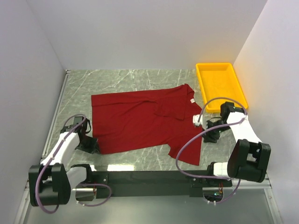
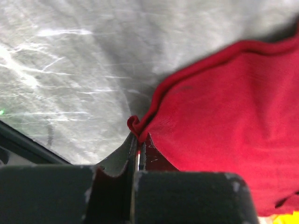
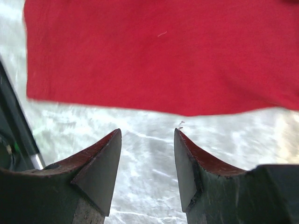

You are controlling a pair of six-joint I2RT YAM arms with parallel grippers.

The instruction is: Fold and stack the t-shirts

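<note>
**Hem corner pinched on the left, right side not yet on the cloth**

Right under your left wrist camera, the left end effector (image 2: 138, 151) is clenched on the near hem corner of the dark red t-shirt (image 1: 140, 121), with a small curl of cloth bunched at its tips. That grip looks meant to lift the hem end for a fold. The shirt lies spread across the marble worktop (image 1: 121, 79), hem to the left, collar and white tag (image 1: 190, 100) to the right. Your right end effector (image 3: 147, 140) stands released, jaws apart over bare worktop just short of a straight shirt edge, probably lined up for a matching pinch. The yellow tray (image 1: 219, 81) sits near the collar end.
</note>
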